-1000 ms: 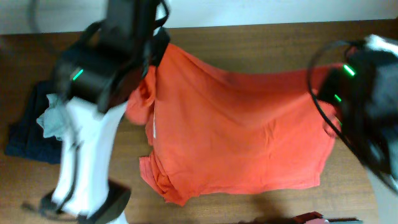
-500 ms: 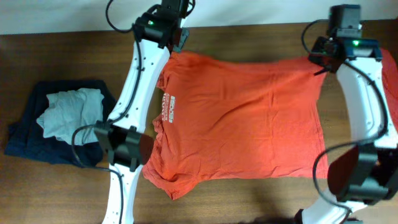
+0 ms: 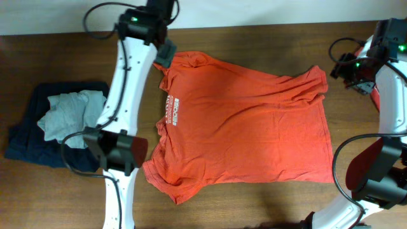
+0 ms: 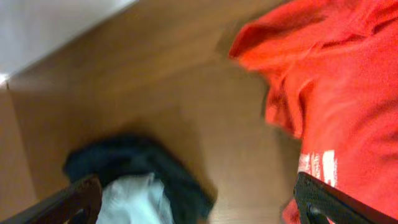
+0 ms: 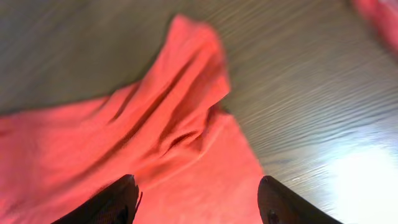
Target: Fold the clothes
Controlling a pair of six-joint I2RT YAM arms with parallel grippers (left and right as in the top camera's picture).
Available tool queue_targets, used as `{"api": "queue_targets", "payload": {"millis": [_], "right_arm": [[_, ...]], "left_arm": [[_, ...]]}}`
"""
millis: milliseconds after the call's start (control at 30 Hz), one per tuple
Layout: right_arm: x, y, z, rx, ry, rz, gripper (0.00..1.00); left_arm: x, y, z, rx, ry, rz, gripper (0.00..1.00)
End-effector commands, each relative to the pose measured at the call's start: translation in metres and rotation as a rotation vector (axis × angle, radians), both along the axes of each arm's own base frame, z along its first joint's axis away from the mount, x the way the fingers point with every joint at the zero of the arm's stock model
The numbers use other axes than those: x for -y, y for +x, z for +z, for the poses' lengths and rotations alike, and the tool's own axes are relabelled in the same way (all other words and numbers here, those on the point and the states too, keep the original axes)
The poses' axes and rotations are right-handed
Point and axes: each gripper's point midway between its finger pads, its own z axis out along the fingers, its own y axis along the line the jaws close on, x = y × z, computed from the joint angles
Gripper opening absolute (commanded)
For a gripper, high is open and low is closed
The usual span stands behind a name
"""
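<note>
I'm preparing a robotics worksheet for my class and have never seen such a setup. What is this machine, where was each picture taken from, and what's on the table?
These are two robot arms at a wooden table, each ending in two fingers. One picture looks straight down; the other two come from cameras on the wrists. An orange-red T-shirt lies spread out, white lettering near one edge. Beside it, a pale grey garment sits on a navy garment. The left fingers and right fingers stand open, holding nothing.
</note>
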Motion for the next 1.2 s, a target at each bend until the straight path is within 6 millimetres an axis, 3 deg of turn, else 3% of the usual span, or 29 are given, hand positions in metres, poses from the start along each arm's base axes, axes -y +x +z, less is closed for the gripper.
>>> {"api": "queue_targets", "payload": {"millis": [0,133,267,333,433,533,633,733,867,933,1033,1167], "right_arm": [[-0.033,-0.001,0.025,0.083,0.109,0.144,0.66],[-0.044,-0.015,0.069,0.177,0.088,0.191,0.66],[-0.053,-0.04,0.128,0.304,0.026,0.201,0.67],[-0.061,-0.064,0.165,0.389,-0.017,0.206,0.68],[-0.071,-0.093,0.193,0.447,-0.045,0.209,0.68],[-0.084,-0.13,0.196,0.413,-0.032,0.205,0.68],[-0.083,-0.15,0.182,0.357,-0.049,0.178,0.68],[-0.083,-0.154,0.153,0.302,-0.025,0.154,0.71],[-0.076,-0.156,0.089,0.138,0.04,0.063,0.77],[-0.077,-0.158,0.052,0.048,0.081,0.045,0.77],[-0.077,-0.158,0.018,-0.027,0.114,0.032,0.77],[-0.075,-0.153,-0.012,-0.079,0.14,0.011,0.77]], "left_arm": [[-0.038,-0.022,0.026,0.025,-0.05,0.187,0.96],[-0.065,-0.051,0.039,-0.039,-0.113,0.236,0.96],[-0.069,-0.072,0.086,0.044,-0.288,0.213,0.95],[-0.077,-0.097,0.131,0.15,-0.352,0.208,0.95],[-0.082,-0.125,0.171,0.252,-0.372,0.199,0.95],[-0.083,-0.148,0.183,0.273,-0.374,0.195,0.95],[-0.083,-0.15,0.152,0.166,-0.361,0.219,0.96],[-0.078,-0.127,0.089,0.04,-0.365,0.232,0.98],[-0.043,-0.095,0.002,-0.055,-0.501,0.09,0.99],[-0.036,-0.082,-0.037,-0.07,-0.532,0.072,0.99],[-0.03,-0.062,-0.077,-0.066,-0.549,0.032,0.99],[-0.011,-0.03,-0.111,-0.044,-0.636,-0.056,0.98]]}}
